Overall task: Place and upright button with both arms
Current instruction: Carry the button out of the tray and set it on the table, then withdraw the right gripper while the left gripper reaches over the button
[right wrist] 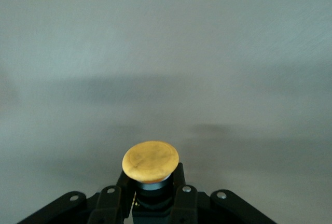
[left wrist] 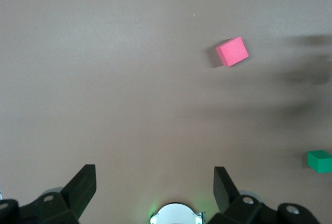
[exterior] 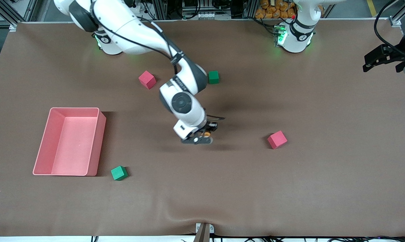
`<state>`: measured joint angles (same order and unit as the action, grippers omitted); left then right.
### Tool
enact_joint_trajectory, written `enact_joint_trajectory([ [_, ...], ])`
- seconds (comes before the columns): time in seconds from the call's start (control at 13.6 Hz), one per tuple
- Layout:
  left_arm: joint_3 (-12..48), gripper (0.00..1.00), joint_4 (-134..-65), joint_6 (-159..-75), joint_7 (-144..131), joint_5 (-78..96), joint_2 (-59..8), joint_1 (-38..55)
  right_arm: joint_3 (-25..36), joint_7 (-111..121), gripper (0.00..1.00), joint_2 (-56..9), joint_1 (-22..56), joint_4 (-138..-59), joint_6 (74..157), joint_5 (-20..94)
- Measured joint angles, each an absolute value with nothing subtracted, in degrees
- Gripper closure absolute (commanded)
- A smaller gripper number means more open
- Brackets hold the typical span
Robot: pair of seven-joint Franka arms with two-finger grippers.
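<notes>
The right gripper [exterior: 202, 136] hangs over the middle of the table, fingers closed on the button [right wrist: 150, 162] just under its orange cap, body pinned so it can be stood up; the left gripper [left wrist: 154, 187] waits at its own end, fingers spread wide, holding nothing.

Bare table [exterior: 222, 188] surrounds the right gripper [exterior: 202, 136]; the nearest obstacle, a red cube [exterior: 277, 139], sits well apart.
</notes>
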<state>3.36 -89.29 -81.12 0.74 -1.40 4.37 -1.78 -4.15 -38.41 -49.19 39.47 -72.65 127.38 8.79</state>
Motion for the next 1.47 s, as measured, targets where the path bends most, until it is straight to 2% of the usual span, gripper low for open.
enact_joint_trajectory([
  [0.29,3.36,0.0,-89.29,-81.12,0.74,-1.4,4.37,-1.78,-4.13,-40.45,1.0,-51.57,42.57,-72.55,127.85,8.72],
  [0.37,3.36,0.0,-89.29,-81.12,0.74,-1.4,4.37,-1.78,-4.13,-40.49,0.58,-52.52,42.74,-72.55,128.89,8.72],
  [0.44,3.36,0.0,-89.3,-81.12,0.74,-1.4,4.37,-1.78,-4.12,-40.52,0.01,-53.45,42.83,-72.55,129.98,8.72],
  [0.66,3.36,0.0,-89.3,-81.12,0.74,-1.4,4.37,-1.78,-3.94,-42.66,0.0,-54.45,42.82,-70.95,129.72,8.7],
  [0.88,3.35,0.0,-89.3,-81.12,0.74,-1.4,4.37,-1.79,-3.34,-44.23,0.0,-53.02,41.0,-64.38,119.23,8.64],
  [1.1,3.31,0.0,-89.29,-81.12,0.74,-1.4,4.36,-1.81,-1.32,-44.61,0.0,-46.55,36.33,-61.35,109.84,8.04],
  [1.47,3.3,0.0,-89.26,-81.12,0.74,-1.4,4.36,-1.81,-0.01,-44.45,0.0,-33.17,24.33,-60.94,95.18,7.9],
])
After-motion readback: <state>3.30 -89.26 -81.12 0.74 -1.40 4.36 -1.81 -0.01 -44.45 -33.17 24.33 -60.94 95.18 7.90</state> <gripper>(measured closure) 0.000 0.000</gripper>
